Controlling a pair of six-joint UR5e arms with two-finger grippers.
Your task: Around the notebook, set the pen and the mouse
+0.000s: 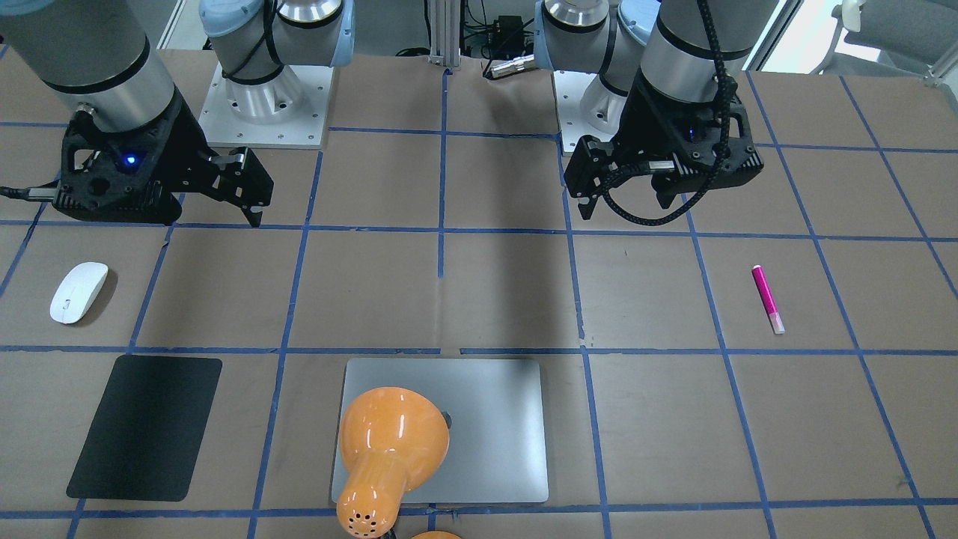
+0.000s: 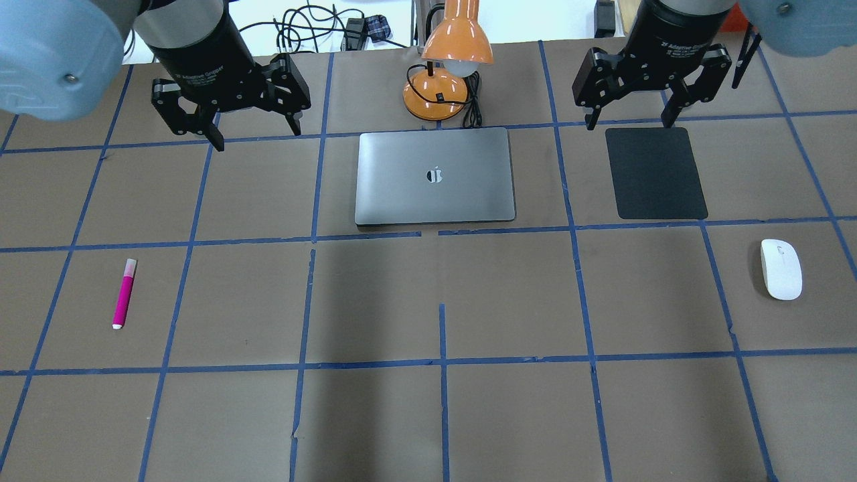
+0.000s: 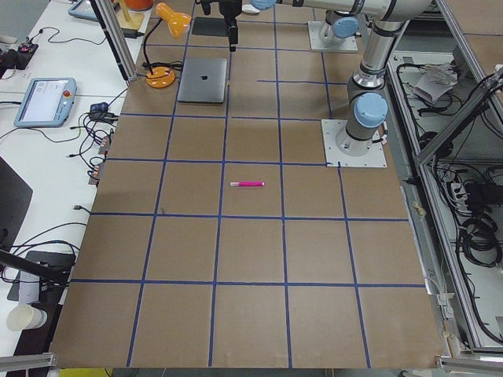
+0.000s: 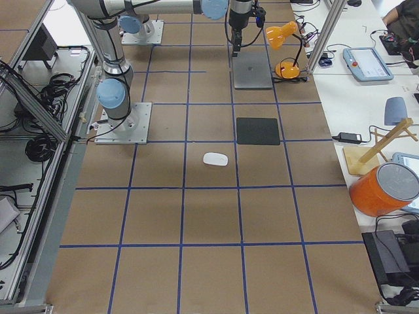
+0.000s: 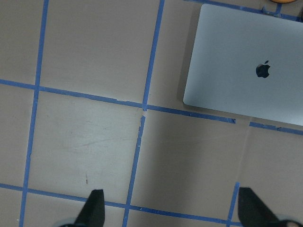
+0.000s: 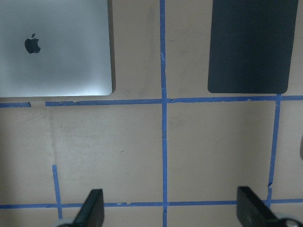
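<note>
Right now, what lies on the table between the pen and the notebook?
Nothing: between the pen and the notebook the table is bare except blue tape lines, as the overhead view shows.

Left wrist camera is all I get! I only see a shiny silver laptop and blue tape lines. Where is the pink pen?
Observer: The short magenta-pink pen lies flat far out on the robot's left side, nearer the robot than the flat silver-grey metal laptop.
Operator: And where's the mouse?
Observer: The small white oval mouse sits on the robot's right side, nearer the robot than a thin black rectangular mat and apart from it.
Operator: Is the other hand holding something?
Observer: No. The right hand is open and empty, held up above the table.
</note>
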